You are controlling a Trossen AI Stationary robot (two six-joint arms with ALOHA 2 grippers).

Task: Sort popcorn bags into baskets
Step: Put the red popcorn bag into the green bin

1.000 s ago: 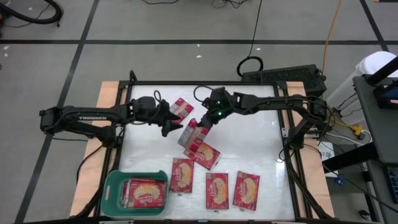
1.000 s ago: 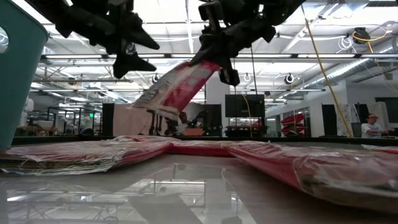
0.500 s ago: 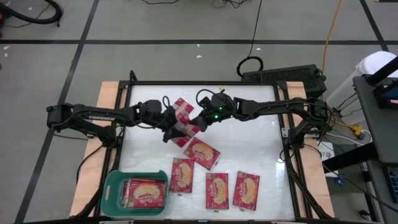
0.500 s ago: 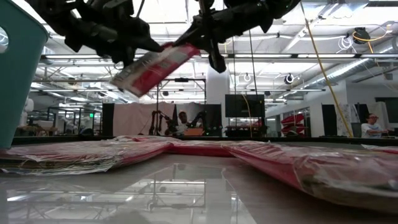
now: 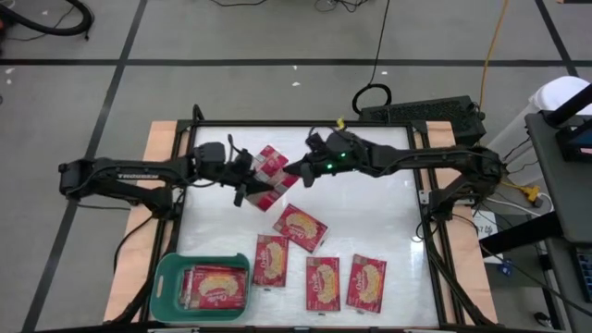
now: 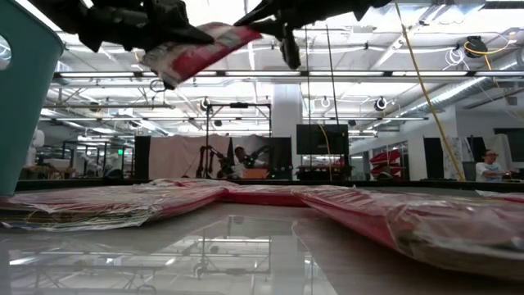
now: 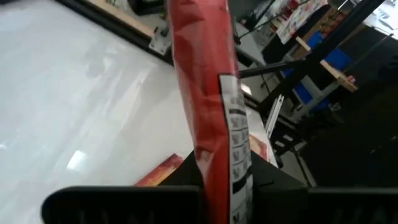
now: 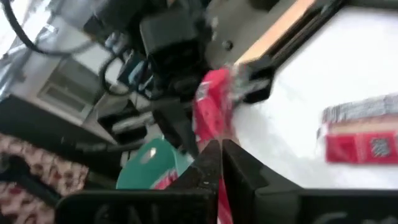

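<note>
White tabletop [image 5: 370, 213] sitting in a black frame [image 5: 305, 124], wooden edge [image 5: 159, 139] showing along the left side. Black cable [image 5: 377, 55] running across the grey floor [image 5: 231, 37] to a black box [image 5: 421, 111] behind the table. Orange cable [image 5: 493, 46] trailing at right. Person [image 6: 490, 164] sitting far back in the room.
</note>
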